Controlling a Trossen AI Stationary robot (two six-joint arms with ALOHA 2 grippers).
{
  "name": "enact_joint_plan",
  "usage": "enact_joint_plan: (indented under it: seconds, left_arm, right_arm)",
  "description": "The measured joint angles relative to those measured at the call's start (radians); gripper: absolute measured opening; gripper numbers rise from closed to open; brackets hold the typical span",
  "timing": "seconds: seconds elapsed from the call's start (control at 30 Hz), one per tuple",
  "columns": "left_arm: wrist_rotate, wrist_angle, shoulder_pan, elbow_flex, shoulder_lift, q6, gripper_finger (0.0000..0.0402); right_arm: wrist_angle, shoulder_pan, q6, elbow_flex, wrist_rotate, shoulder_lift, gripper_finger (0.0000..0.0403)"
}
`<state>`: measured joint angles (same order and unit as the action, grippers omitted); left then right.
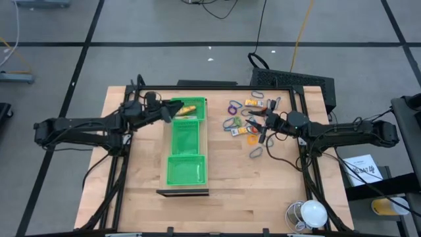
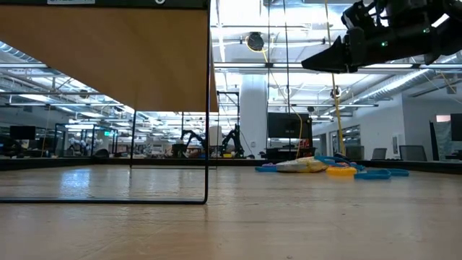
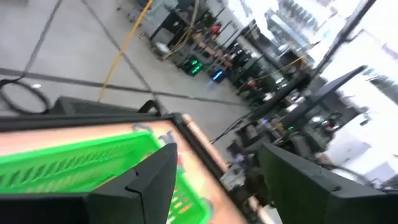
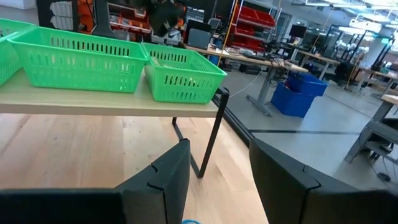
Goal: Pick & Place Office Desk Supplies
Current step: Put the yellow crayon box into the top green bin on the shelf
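While the left end effector hung over the far compartment of the green tray, its fingers stood spread with a clear gap between them and nothing in it. A yellow piece lay inside that far compartment, just beside the fingertips; whether they touched it could not be told. The tray sat on a raised wooden shelf on thin black legs, its three compartments in a row running from the far side of the worktop toward the near side. The middle and near compartments showed only green mesh.

The supplies lay scattered on the worktop to the right of the tray, toward the far right corner: thin loops in blue, purple and green, mixed with small orange and yellow pieces. A grey loop lay a little apart, nearer the front edge. In the low view the same cluster appeared as a low heap of blue and yellow on the wood.

The right end effector hovered above that cluster, raised off the worktop. Its fingers stood parted with nothing between them. A white round object sat at the near right corner.
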<state>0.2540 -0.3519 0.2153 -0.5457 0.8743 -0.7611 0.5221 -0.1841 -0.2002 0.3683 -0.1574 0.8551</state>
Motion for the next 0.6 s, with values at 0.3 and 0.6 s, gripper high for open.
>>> enact_joint_plan:
  seconds: [0.3,0.6]
  left_arm:
    - [0.062,-0.017,0.000,0.000,-0.003,0.071,0.0239]
    - [0.061,-0.011,-0.003,0.000,-0.003,0.131,0.0239]
  right_arm:
    - [0.004,0.000,0.011,0.000,-0.081,0.064,0.0155]
    - [-0.051,-0.182,0.026,0.013,-0.048,0.235,0.0155]
